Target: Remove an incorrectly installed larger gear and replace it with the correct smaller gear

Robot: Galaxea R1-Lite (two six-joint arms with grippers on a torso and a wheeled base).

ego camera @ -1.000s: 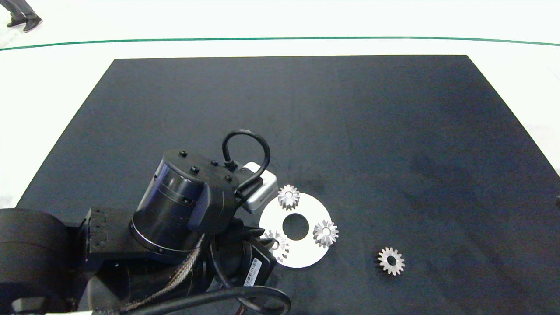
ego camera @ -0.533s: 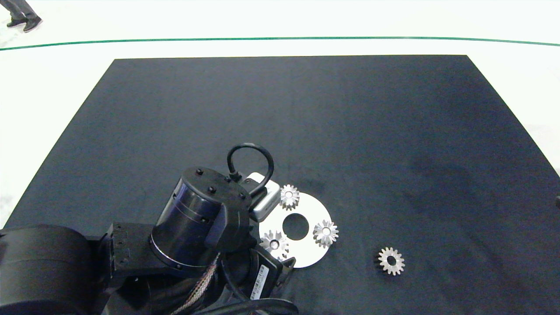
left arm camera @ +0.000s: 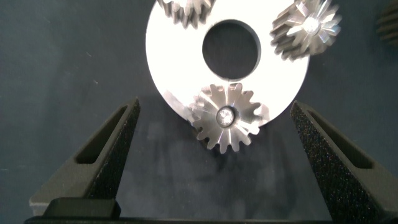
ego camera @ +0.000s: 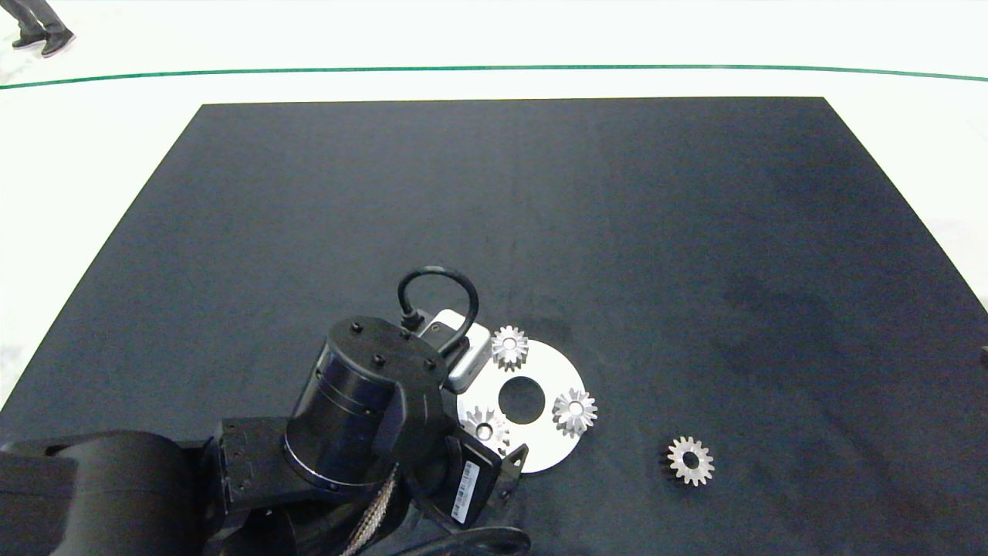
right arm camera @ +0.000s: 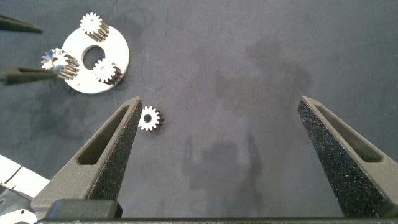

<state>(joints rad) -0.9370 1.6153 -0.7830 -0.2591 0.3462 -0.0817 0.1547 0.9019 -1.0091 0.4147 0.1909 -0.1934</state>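
Left gripper (left arm camera: 214, 130) wide open, holding nothing, fingers straddling the silver metal larger gear with long pointed teeth and small centre hole (left arm camera: 227, 117), which sits on the nearest rim of the round silver metal disc with a centre hole (left arm camera: 168, 59), teeth overhanging the disc edge. Gear looks like solid metal: rigid, likely heavy for its size, smooth and slippery, so probably best pinched across opposite tooth tips, pads square on, and lifted straight up. On the same disc, further round the hole, two similar silver pointed-tooth gears (ego camera: 575, 411) (ego camera: 510, 347), each well apart from the larger gear, so finger room looks fine; the disc itself may shift or lift with it. Off the disc to its right on the black mat (ego camera: 695, 232), the silver blunt-toothed smaller gear with wide bore (ego camera: 690, 461) lies flat, untouched. Right gripper (right arm camera: 221, 152) hovers high off to that side, wide open, empty. Person's shoes (ego camera: 42, 38) far beyond the mat.
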